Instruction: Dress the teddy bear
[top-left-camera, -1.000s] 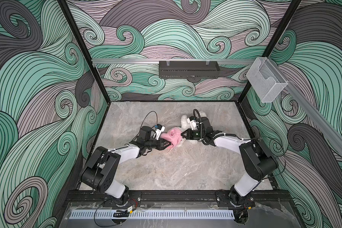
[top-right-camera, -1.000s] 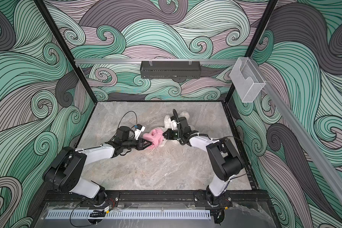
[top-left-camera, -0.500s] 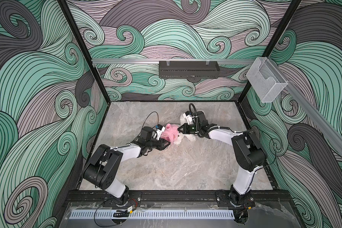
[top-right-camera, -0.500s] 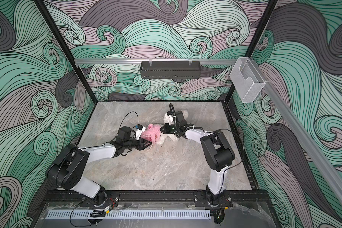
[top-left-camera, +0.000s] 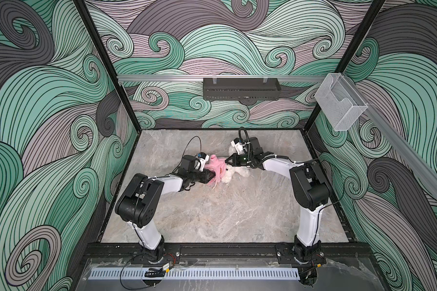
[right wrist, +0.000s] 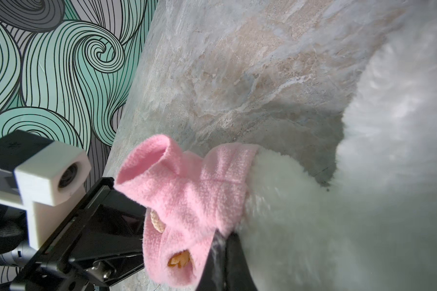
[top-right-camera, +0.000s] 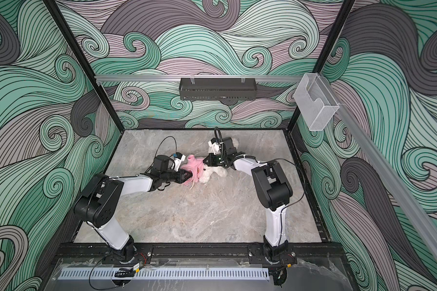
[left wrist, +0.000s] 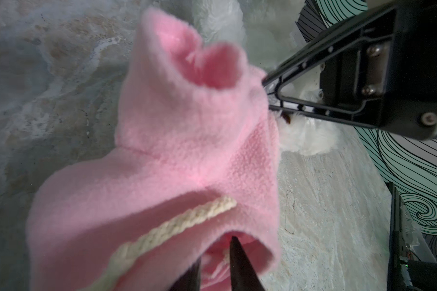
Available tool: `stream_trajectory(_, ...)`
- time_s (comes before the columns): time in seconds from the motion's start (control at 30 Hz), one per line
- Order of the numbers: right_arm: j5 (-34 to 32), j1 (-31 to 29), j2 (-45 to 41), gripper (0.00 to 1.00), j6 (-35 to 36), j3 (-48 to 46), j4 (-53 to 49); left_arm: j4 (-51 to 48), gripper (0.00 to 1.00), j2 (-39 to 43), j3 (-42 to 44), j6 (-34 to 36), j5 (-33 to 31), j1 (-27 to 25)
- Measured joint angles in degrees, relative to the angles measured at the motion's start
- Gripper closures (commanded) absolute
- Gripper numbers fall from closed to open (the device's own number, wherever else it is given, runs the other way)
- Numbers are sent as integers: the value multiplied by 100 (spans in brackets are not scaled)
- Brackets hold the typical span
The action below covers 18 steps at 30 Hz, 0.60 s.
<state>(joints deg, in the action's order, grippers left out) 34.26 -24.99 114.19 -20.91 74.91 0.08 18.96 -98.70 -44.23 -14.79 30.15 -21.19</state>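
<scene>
The teddy bear (top-left-camera: 239, 173) lies on the bench (top-left-camera: 212, 214) nearer its far edge, midway between the side edges, with only one end covered by the pink shirt (top-left-camera: 218, 166); the white body is bare and a sleeve (left wrist: 207, 68) stands empty, so the dressing is judged barely begun. The narrowed left tool (top-left-camera: 212, 176) is still part open at the shirt's opening on the bear's left-edge side, while the right tool (top-left-camera: 228, 161) is closed at the shirt's rim against the fur.

1. The teddy bear (top-left-camera: 239, 171) (top-right-camera: 213, 173) was white and fluffy, and lay low on the tabletop (top-left-camera: 212, 214), toward the back of it.
2. A pink garment (top-left-camera: 218, 165) covered its head end; one dark eye showed at the hem.
3. Its body remained uncovered.
</scene>
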Motion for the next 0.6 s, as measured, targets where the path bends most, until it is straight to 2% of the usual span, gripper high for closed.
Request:
stream_trajectory(0.27,103,35,201,100,98,188,-28,81,72,-474,-426,-269,-7,0)
stream_trajectory(0.6,181,59,284,100,140,225,-17,898,56,-1003,-697,-990,284,0)
